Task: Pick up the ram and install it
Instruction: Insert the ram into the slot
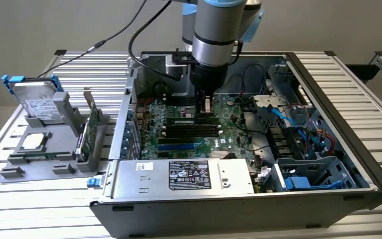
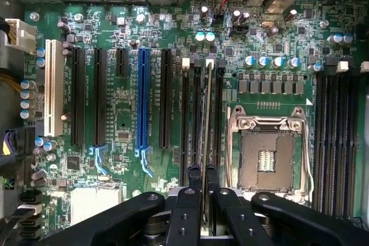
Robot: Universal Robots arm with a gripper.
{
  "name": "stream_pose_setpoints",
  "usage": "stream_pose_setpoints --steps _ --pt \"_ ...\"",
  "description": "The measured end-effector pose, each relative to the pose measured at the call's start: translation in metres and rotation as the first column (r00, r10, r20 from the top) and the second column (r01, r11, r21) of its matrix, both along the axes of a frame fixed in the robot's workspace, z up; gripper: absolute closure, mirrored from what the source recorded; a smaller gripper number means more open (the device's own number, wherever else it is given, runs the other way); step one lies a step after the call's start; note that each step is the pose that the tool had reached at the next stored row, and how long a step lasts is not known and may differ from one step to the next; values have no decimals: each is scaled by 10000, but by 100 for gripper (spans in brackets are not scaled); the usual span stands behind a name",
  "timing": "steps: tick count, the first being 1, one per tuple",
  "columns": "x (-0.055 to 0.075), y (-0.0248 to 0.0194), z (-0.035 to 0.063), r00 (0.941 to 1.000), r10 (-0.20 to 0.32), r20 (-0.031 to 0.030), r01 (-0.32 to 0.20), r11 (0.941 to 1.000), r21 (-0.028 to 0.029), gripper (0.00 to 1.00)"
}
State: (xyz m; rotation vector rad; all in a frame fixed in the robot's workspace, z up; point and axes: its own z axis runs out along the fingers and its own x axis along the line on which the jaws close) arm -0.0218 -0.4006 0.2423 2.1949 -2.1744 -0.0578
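My gripper (image 1: 206, 110) reaches straight down into the open computer case (image 1: 324, 99), over the motherboard (image 1: 177, 142). In the wrist view its two black fingers (image 2: 193, 184) stand close together, shut on the ram (image 2: 206, 113). I see the ram edge-on, as a thin strip running along the bank of black memory slots (image 2: 185, 119) beside the processor socket (image 2: 266, 156). In the exterior view the ram (image 1: 189, 121) lies level at the slots below the gripper. Whether it sits fully in a slot I cannot tell.
A grey holder (image 1: 45, 154) at the exterior view's left carries a hard drive (image 1: 38, 104), a square silver chip (image 1: 35, 142) and an upright green card (image 1: 93, 122). The power supply (image 1: 184, 177) fills the case front. Cables and a drive cage (image 1: 304, 174) crowd the exterior view's right.
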Motion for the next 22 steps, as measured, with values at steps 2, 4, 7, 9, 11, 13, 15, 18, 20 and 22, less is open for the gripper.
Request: stream_pose_setpoints --steps 2,4,7,9,11,13,15,18,20,22 --pt "0 -32 -35 10000 0 -6 0 10000 2 87" --pt "0 -50 -45 10000 0 -16 0 10000 1 87" --pt "1 -58 -45 10000 0 -21 0 10000 0 87" --pt "4 -61 -68 10000 -1 -20 1 10000 2 87" --pt "4 -62 -92 10000 0 -21 0 10000 1 87" --pt "4 -62 -97 10000 18 -22 -18 10000 -1 87" --pt "5 -63 -114 10000 49 -22 -49 10000 2 87" --pt "4 -69 -129 9999 109 -36 -109 9999 -1 87" --pt "4 -68 -131 9999 114 -36 -114 9999 -1 87" --pt "5 -72 -139 9999 127 -35 -127 9999 4 87"
